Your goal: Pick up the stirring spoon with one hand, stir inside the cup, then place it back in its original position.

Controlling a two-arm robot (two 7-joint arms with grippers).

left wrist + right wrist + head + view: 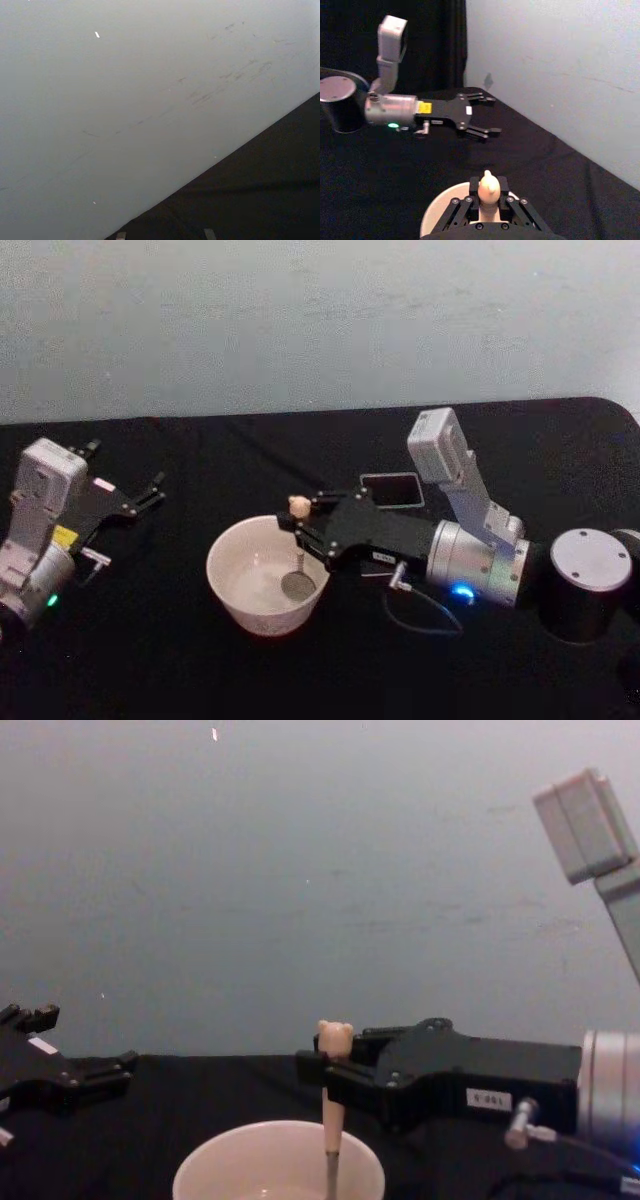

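Note:
The cream-white cup (232, 562) stands on the black table in front of me. My right gripper (301, 530) reaches in from the right, over the cup's far right rim, and is shut on the stirring spoon (298, 507). The spoon stands upright, with its beige bear-topped handle (334, 1042) above the fingers. Its thin dark shaft (331, 1168) runs down into the cup (215, 1165). In the right wrist view the bear head (488, 187) sits between the closed fingers. The dark grey square holder (392, 490) is behind the right gripper. My left gripper (152, 492) rests open at the far left.
A pale wall rises behind the table's far edge. Bare black tabletop (180, 660) lies between the cup and the left gripper (481, 116). The right arm's silver wrist (475, 565) and cable lie low across the table to the cup's right.

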